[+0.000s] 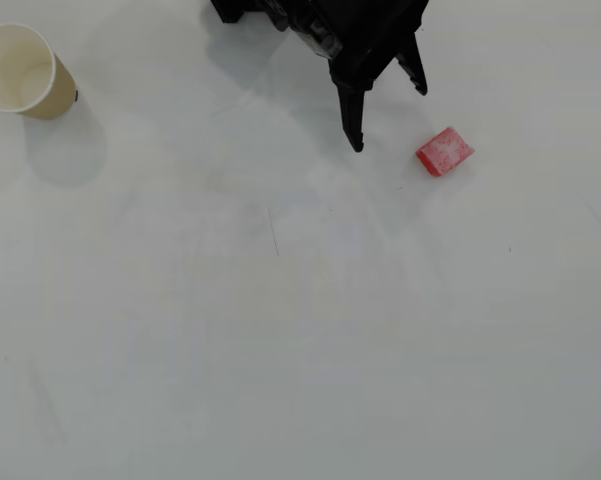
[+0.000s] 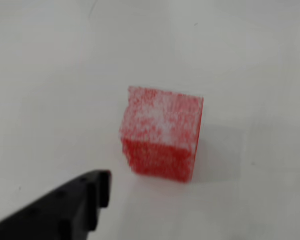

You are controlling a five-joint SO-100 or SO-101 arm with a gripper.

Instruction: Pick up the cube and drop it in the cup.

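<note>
Looking down through the overhead view first: my fingers [image 1: 388, 118] reach in from the top edge, black, two prongs spread apart with nothing between them. One prong tip points down toward the table [image 1: 300, 330], the other ends shorter, to its right. I see the cube [image 1: 445, 152] lying on the table just right of the prongs, near them but not touching, turned at an angle to the frame. Its top face is whitish and speckled, its edges red. The cup [image 1: 25, 72] stands upright at the far upper left, well apart from both cube and arm, cream inside showing, tan wall, shadow falling below it.

Wrist view next: cube sits near centre [image 2: 162, 132], resting flat on the white table [image 2: 50, 75], pale speckled top, deeper red front side. One black finger [image 2: 92, 192] enters from the lower left corner, its tip just short of the cube, a gap between them. I cannot see the second finger here.
</note>
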